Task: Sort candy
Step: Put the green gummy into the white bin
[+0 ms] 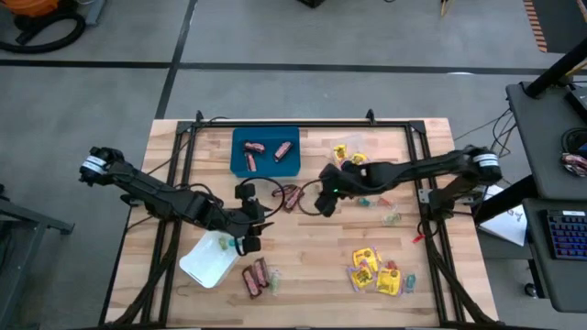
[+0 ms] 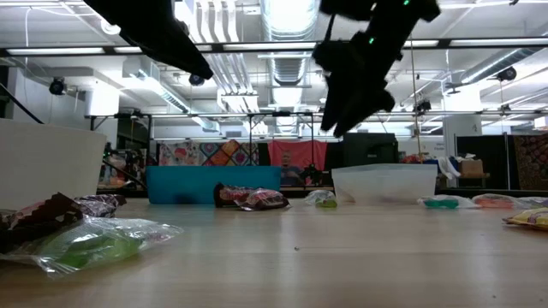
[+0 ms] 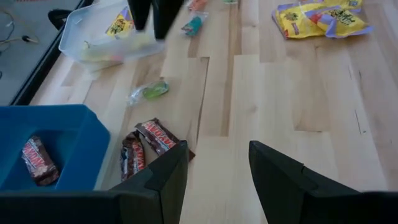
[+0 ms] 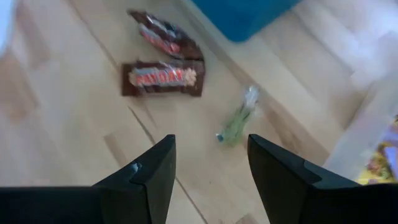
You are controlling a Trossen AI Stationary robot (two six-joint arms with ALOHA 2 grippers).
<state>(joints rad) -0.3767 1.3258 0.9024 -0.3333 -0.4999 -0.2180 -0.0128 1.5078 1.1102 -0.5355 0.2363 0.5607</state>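
Right gripper (image 1: 323, 197) hangs above mid-table, jaws spread and holding nothing — in its wrist view the gap between its fingers (image 4: 149, 174) shows only bare wood. Just ahead of it lie two brown-red mini bars (image 4: 163, 78) side by side, and a small green sweet (image 4: 236, 124) beside them. Left gripper (image 1: 249, 234) sits over the near-left part of the table, also parted and empty; its fingers (image 3: 163, 180) frame plain boards.

Candy positions, from the high view:
- blue tray (image 1: 240, 165) at the far centre holds three mini bars (image 1: 253, 148)
- clear tray (image 1: 341, 147), far right of centre, holds yellow packets
- white tray (image 1: 204, 266), near left — one green and one teal sweet inside
- more mini bars (image 1: 257, 277) loose just beside the white tray
- heap of yellow packets (image 1: 374, 271) near right, pastel sweets mixed in
- scattered pastel sweets (image 1: 391, 217) right of centre, on the wooden table (image 1: 312, 266)
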